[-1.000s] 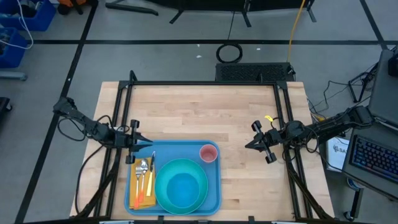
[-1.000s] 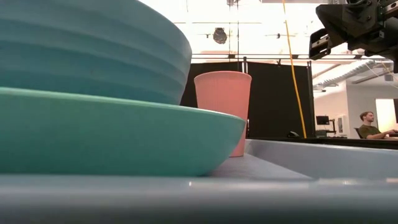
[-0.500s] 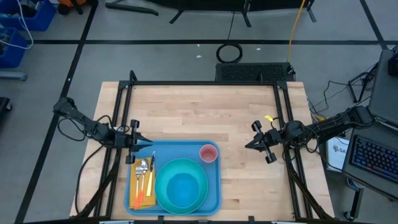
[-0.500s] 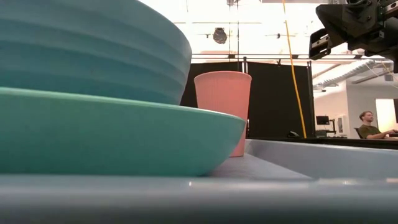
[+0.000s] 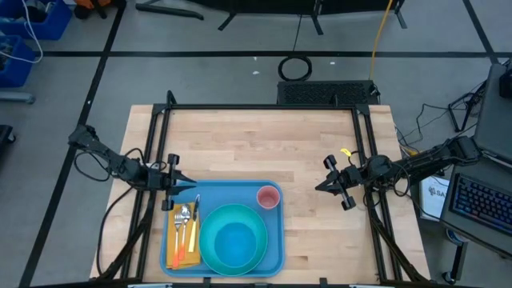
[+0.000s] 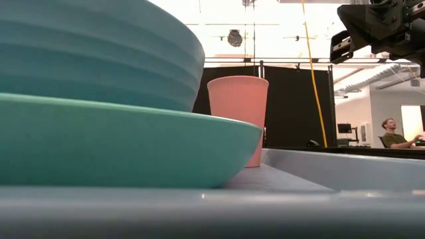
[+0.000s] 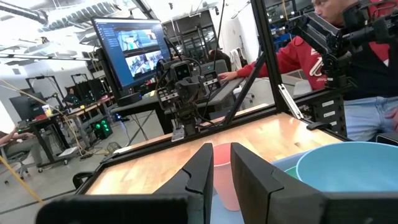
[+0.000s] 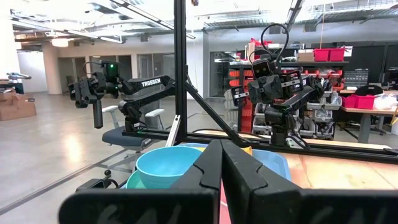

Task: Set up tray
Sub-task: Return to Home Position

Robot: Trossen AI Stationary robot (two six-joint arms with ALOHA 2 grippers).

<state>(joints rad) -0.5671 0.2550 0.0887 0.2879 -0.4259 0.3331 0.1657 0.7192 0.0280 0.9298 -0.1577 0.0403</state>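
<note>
Left gripper (image 5: 182,184): hangs at the far left corner of the tray (image 5: 276,234), pointing inward, fingers (image 7: 202,171) drawn close with only a thin slit between, gripping nothing. Right gripper (image 5: 321,188): waits near the table's right edge, well apart from the tray, fingers pressed together, also empty.

From above only: an orange napkin (image 5: 184,258) along the tray's left side, with what look like three slim pieces of cutlery (image 5: 186,228) laid side by side on it. Not visible from table height. From table height only: fine ribbing on the pink cup (image 6: 239,113), stepped rings on the bowl's (image 6: 99,53) outer wall, and a person (image 6: 396,134) seated far back in the room. From the left wrist only: a lit monitor (image 7: 134,46) and a red sleeve (image 7: 298,56) beyond the table.

Counted: one tray, one plate (image 5: 206,244), one bowl, one cup, one napkin, two grippers.

Tray: blue smooth plastic, flat, rectangular with rounded corners and a raised rim, at the near middle of the pale wooden table (image 5: 256,144). Plate: turquoise, round, shallow, on the tray. Bowl: lighter blue, round, nested on the plate. Cup: upright, tapered, at the tray's far right corner, just beside the plate.
</note>
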